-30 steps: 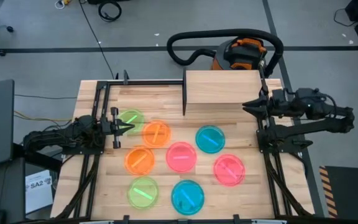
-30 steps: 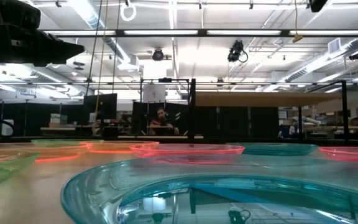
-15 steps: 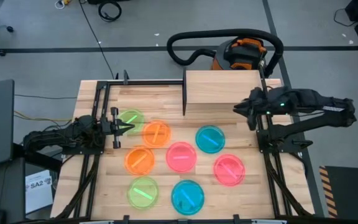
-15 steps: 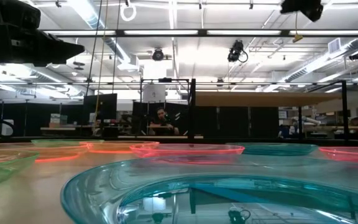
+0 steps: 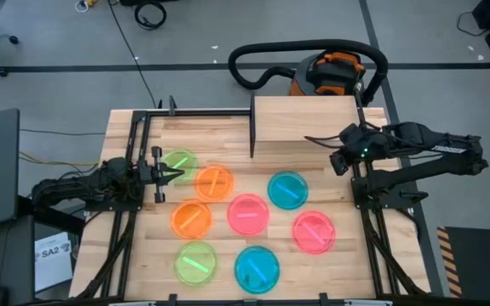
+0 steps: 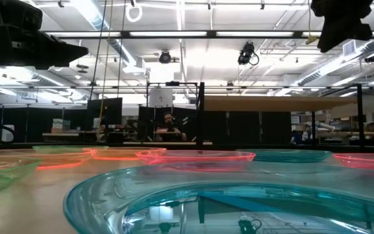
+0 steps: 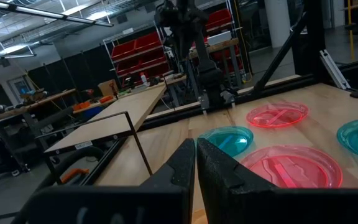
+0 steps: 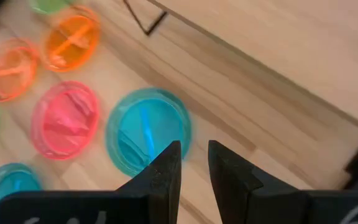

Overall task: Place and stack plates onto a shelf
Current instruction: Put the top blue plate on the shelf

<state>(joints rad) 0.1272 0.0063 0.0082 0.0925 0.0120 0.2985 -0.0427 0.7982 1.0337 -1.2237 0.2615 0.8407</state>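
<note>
High view: eight plates lie flat on the table (image 5: 143,255), none on the shelf (image 5: 306,117), which stands bare at the far edge. The plates form a loose cluster: a green plate (image 5: 179,163) and orange plate (image 5: 213,182) at the left, a second orange plate (image 5: 191,218) and second green plate (image 5: 196,262) nearer the front, a pink plate (image 5: 247,213) in the middle, a teal plate (image 5: 287,189) just below the shelf, a second pink plate (image 5: 313,232) to its right, and a second teal plate (image 5: 256,268) at the front.

The right gripper (image 5: 339,160) hangs above the table at the shelf's right front corner, near the teal plate. In its wrist view the fingers (image 8: 165,168) stand a narrow gap apart, holding nothing, with that teal plate (image 8: 146,129) below them.

The left gripper (image 5: 170,174) waits at the left side beside the green plate, its fingers (image 7: 185,163) pressed together, empty.
</note>
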